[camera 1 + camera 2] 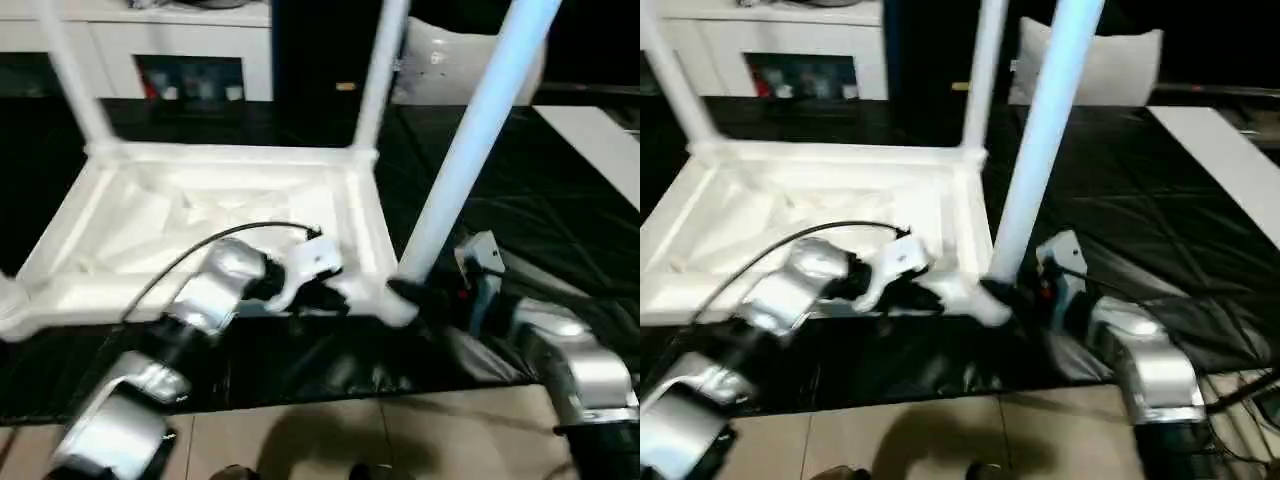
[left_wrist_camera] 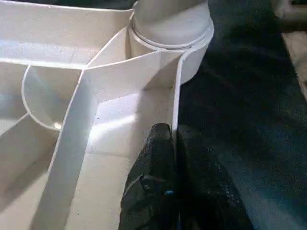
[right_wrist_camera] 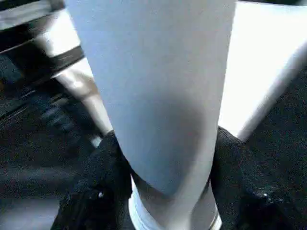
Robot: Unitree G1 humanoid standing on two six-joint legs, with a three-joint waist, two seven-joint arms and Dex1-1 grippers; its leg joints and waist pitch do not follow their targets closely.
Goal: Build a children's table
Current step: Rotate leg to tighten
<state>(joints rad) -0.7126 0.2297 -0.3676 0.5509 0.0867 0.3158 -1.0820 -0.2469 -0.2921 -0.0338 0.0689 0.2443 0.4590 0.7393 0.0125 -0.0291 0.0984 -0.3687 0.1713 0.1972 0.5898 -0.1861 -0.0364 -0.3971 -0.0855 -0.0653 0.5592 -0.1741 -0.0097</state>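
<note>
The small white plastic children's table (image 1: pixel 215 225) lies upside down on black sheeting (image 1: pixel 520 200). Left gripper (image 2: pixel 173 139) pinches its near rim wall; right gripper (image 3: pixel 165 158) apparently clamps the near-right tapered leg (image 1: pixel 470 140).

A crinkled black sheet (image 1: pixel 560 215) covers the work surface above a beige tiled floor (image 1: pixel 400 440); a white cabinet with open shelves (image 1: pixel 180 45) stands far left, a flat white rectangular board (image 1: pixel 600 140) lies far right.

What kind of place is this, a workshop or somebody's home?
Probably an indoor room set up for robot trials: a black sheet spread over a worktable above a tiled floor, a white cabinet with shelves behind, and the upturned children's table on the sheet.
</note>
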